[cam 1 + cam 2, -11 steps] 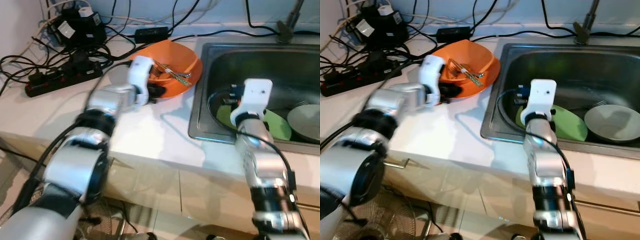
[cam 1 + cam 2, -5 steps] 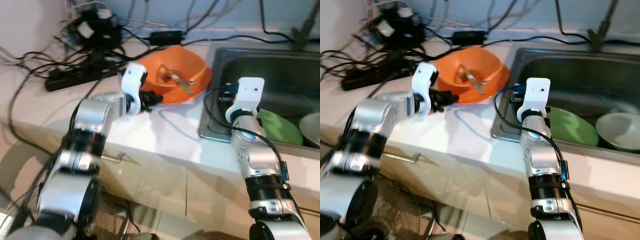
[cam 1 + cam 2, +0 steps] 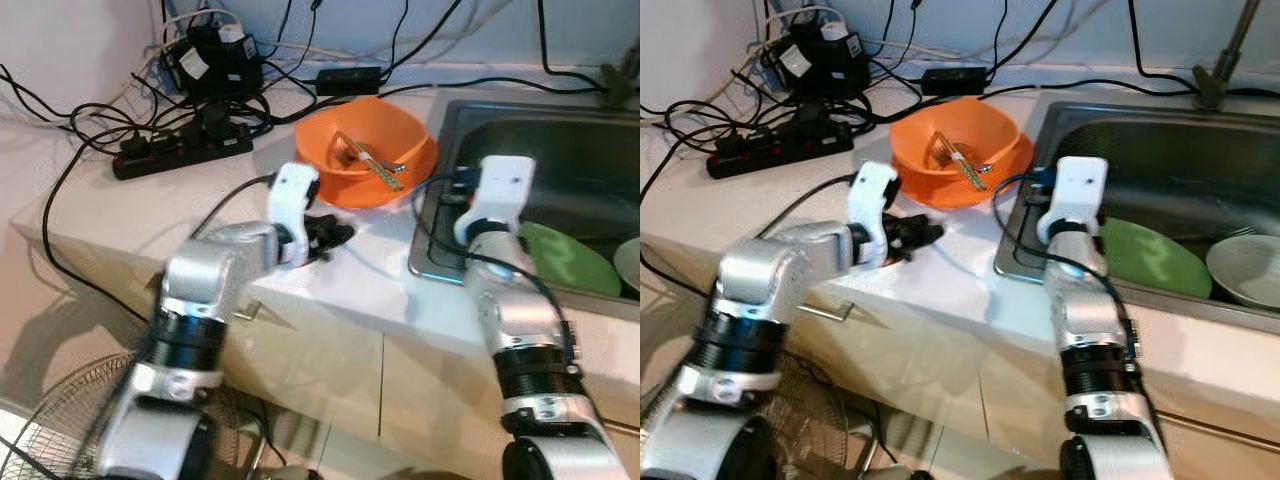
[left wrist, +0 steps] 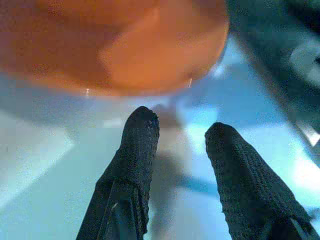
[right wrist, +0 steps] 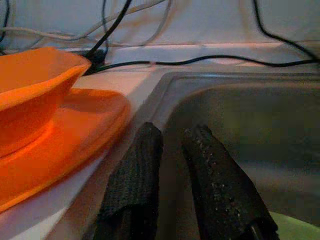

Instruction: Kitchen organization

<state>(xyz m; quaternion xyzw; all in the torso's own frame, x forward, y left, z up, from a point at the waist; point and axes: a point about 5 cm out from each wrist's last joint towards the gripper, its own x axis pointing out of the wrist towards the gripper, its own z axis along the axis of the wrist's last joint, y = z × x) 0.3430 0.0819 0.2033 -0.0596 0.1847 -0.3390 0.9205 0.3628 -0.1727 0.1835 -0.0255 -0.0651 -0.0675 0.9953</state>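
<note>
An orange bowl with a fork and other metal utensils stands on an orange plate, on the white counter just left of the steel sink. My left gripper hovers low over the counter a short way in front of the bowl, open, with nothing between its fingers. My right gripper hangs at the sink's left rim, beside the orange plate, partly open with nothing in it. A green plate and a pale bowl lie in the sink.
A black power strip, plugs and tangled cables cover the counter's back left. The faucet rises behind the sink. A floor fan stands below the counter's front edge, at the left.
The camera has pulled back and shifted. My left gripper has drawn away from the bowl's rim toward the counter's front. The right gripper stays at the sink's left rim.
</note>
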